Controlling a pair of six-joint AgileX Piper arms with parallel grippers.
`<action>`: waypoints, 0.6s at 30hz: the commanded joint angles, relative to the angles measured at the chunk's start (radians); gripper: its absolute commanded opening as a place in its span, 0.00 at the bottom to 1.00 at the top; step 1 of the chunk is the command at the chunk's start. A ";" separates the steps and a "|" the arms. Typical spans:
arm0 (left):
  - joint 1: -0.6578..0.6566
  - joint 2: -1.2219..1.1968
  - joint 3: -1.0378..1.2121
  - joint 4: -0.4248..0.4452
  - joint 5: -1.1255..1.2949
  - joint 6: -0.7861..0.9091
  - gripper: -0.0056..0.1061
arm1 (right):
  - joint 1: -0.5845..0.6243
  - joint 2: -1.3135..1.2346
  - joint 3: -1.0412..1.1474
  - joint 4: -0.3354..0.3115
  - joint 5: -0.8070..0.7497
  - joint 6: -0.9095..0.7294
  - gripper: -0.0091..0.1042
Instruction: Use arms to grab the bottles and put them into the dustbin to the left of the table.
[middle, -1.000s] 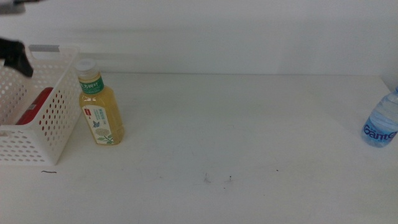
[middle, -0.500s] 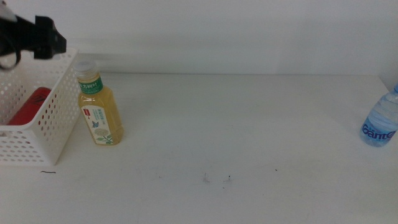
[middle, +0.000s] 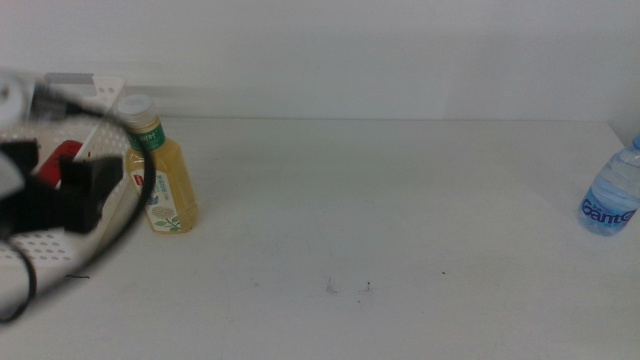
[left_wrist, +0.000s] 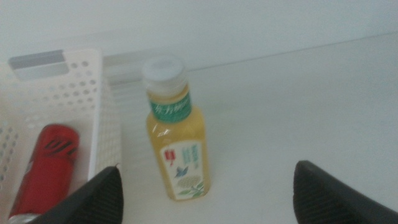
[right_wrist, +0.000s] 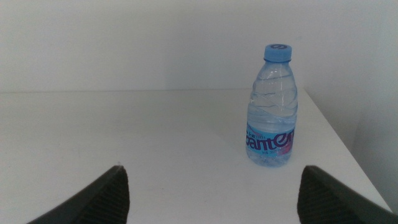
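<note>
Hovering my left gripper (left_wrist: 205, 186) wide open before the tea bottle (left_wrist: 174, 130), red can (left_wrist: 43, 165) binned in the dustbin (left_wrist: 93, 99), water bottle (right_wrist: 272, 109) waiting.

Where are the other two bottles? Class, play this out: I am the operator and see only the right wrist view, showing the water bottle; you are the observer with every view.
Observer: The yellow tea bottle stands upright on the table, just outside the dustbin.
Operator: And the red can?
Observer: The red can lies inside the dustbin.
Operator: My right gripper is open, facing the water bottle. And the left one?
Observer: The left gripper is open and empty, pointed at the tea bottle.
</note>
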 joint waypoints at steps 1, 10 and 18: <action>-0.011 -0.049 0.085 0.013 -0.090 -0.013 0.89 | 0.001 -0.004 0.004 -0.007 -0.010 -0.006 0.89; -0.043 -0.131 0.326 0.049 -0.277 -0.063 0.89 | 0.001 -0.004 0.004 -0.007 -0.010 -0.006 0.89; -0.077 -0.131 0.473 0.142 -0.597 -0.185 0.89 | 0.001 -0.004 0.004 -0.007 -0.010 -0.006 0.89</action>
